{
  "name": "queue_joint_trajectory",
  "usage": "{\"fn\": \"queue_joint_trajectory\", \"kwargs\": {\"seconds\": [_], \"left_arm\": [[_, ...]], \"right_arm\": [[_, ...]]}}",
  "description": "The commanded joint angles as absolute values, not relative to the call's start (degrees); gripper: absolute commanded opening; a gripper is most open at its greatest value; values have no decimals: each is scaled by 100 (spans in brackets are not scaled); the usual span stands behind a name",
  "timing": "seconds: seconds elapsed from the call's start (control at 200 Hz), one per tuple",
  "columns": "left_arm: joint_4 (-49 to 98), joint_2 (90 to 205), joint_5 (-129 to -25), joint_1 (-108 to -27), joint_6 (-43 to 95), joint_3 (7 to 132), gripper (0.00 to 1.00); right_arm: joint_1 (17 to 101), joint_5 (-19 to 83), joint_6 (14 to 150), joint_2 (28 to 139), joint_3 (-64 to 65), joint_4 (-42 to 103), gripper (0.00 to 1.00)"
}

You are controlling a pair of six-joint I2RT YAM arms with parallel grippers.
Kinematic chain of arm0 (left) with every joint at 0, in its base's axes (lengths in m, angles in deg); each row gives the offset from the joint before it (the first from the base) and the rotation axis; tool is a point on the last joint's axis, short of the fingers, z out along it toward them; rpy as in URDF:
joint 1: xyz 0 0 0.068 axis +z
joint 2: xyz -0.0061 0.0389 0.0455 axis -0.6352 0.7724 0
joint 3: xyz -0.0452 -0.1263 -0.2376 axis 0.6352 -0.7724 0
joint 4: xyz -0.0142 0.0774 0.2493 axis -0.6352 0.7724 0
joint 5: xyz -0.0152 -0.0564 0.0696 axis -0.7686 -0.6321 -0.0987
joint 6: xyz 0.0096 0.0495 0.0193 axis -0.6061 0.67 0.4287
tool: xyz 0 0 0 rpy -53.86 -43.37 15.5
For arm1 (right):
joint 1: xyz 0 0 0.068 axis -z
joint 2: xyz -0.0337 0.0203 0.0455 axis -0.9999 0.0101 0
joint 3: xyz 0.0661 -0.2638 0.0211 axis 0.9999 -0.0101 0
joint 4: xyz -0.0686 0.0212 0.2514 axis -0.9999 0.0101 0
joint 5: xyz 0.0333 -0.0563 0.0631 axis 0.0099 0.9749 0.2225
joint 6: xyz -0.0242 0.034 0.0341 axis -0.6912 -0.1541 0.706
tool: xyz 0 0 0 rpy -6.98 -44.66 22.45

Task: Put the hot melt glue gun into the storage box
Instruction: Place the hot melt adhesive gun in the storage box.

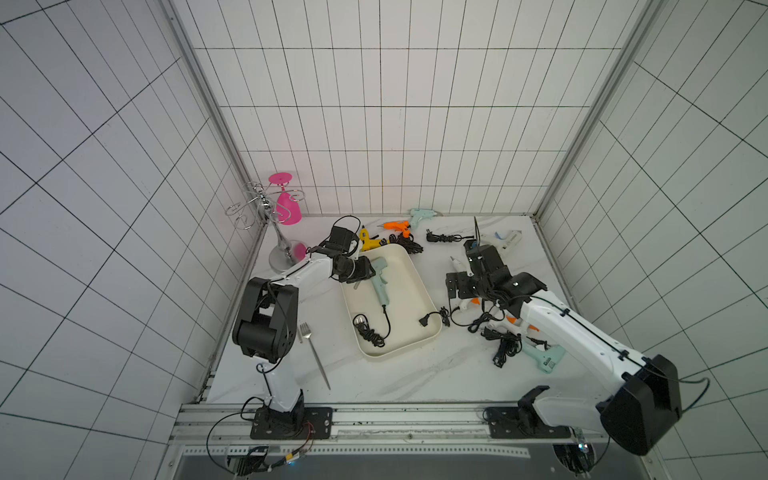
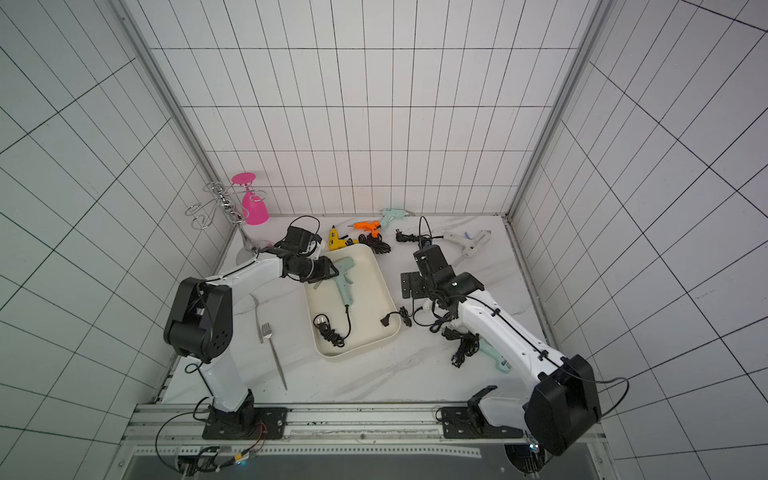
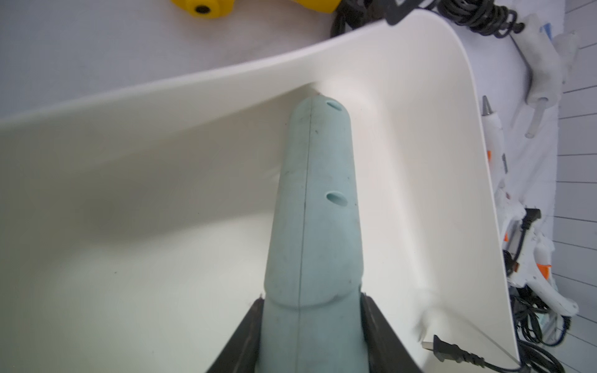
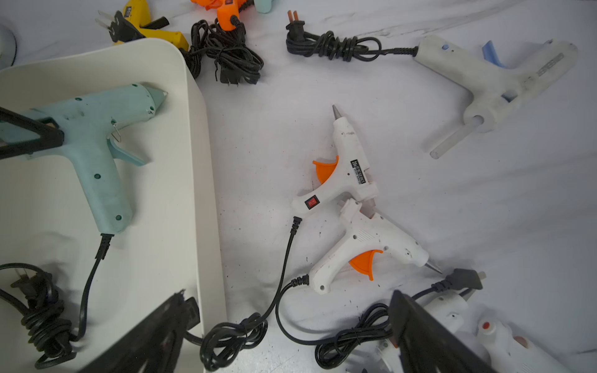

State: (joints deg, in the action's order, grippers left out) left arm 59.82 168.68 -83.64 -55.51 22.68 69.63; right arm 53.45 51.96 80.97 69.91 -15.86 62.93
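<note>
Closest to the lens of the left wrist camera, the mint-green hot melt glue gun (image 3: 313,210) fills the view. The rear of its barrel is bracketed by the left end effector (image 3: 311,298), whose dark fingers (image 3: 242,339) sit close against both sides; whether they pinch it or only flank it I cannot tell. The gun is tilted on edge in the storage box (image 1: 405,293), at its far end. Its barrel is crosswise with the nozzle toward the box's right wall, its handle runs toward the near side, and the coiled cord (image 1: 371,336) is bundled at the near end. The end effector comes in from the left, over the left wall, so I'd judge its way out is back leftward and up, with only that low wall to clear. A second plug (image 1: 424,321) rests in the box's near right corner, its lead draped over the rim onto the bench (image 1: 415,382); that could snag. Right of the box, the right end effector (image 4: 289,295) hangs empty with fingers spread wide above two white guns (image 4: 347,181) with orange triggers. A yellow gun (image 1: 368,241) and an orange gun (image 1: 397,225) lie just beyond the far wall.
</note>
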Motion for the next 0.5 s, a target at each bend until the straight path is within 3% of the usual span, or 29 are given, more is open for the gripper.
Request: {"fn": "queue_joint_trajectory", "kwargs": {"seconds": [0.0,0.22,0.495], "left_arm": [[6245,16640,-7071,-5650,2044,6997,55],[6622,16211,-6157,-5850,1883,7182,69],[7133,16100,-5762,-5941,2016,7573,71]], "right_arm": [[5400,4908,8095,7004,-1381,6371,99],[5400,4942,8059,6956,-1351,6413,100],[5400,5014,8242,6839,-1633,6417,100]]}}
